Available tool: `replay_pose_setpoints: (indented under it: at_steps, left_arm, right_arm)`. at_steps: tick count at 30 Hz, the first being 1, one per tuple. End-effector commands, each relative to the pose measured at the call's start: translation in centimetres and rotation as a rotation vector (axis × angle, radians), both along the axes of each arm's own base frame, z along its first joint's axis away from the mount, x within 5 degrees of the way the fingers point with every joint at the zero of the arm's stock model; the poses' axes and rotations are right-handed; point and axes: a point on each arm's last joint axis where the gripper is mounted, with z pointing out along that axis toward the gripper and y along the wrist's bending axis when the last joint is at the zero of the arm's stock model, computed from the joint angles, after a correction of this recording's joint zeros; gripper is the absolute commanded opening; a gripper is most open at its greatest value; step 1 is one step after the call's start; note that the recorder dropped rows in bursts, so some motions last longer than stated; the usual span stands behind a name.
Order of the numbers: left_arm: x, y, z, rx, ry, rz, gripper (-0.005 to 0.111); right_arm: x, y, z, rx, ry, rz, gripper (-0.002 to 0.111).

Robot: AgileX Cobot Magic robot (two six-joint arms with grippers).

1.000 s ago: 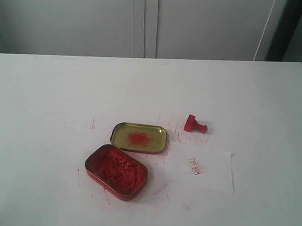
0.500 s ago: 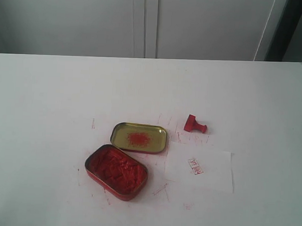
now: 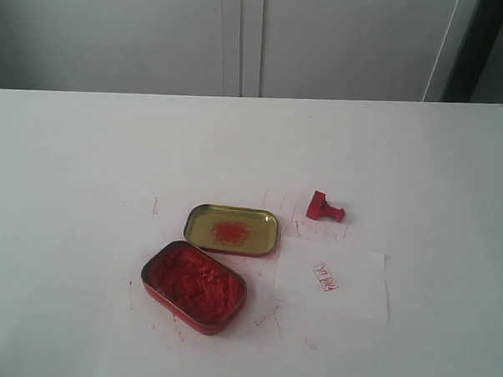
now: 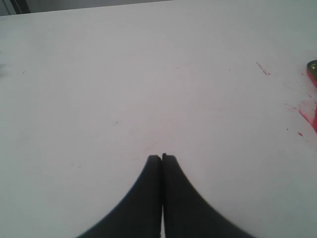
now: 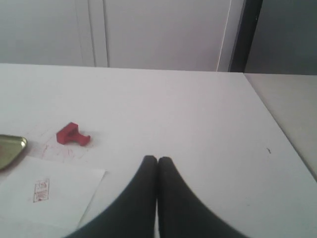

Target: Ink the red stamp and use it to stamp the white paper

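The red stamp [image 3: 324, 207] lies on its side on the white table, just beyond the white paper [image 3: 351, 293], which bears a small red print [image 3: 325, 277]. In the right wrist view the stamp [image 5: 72, 135] and the paper [image 5: 54, 193] lie off to one side of my right gripper [image 5: 157, 159], which is shut and empty. My left gripper [image 4: 162, 157] is shut and empty over bare table. Neither arm shows in the exterior view.
An open red tin of ink [image 3: 194, 286] sits at front centre, with its gold lid [image 3: 231, 229], smudged red, behind it. Red ink flecks mark the table around them. The table's right edge [image 5: 277, 119] runs close to my right gripper.
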Motion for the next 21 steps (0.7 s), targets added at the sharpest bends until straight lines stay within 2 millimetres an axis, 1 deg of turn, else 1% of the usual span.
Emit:
replay_pose_setpoints:
  at_steps: [1, 5, 14, 21]
  left_arm:
    - [0.0, 0.0, 0.0, -0.004, -0.005, 0.004, 0.000]
    - [0.0, 0.0, 0.0, -0.004, -0.005, 0.004, 0.000]
    - [0.0, 0.0, 0.0, -0.004, -0.005, 0.004, 0.000]
    - [0.0, 0.0, 0.0, -0.004, -0.005, 0.004, 0.000]
  right_arm:
    - [0.5, -0.2, -1.4, -0.037, -0.002, -0.009, 0.000]
    - [0.9, -0.1, -1.9, -0.036, -0.048, -0.007, 0.000]
    - [1.3, -0.1, -4.8, -0.039, 0.037, -0.006, 0.000]
    - [1.5, -0.1, -6.1, -0.039, 0.054, -0.005, 0.000]
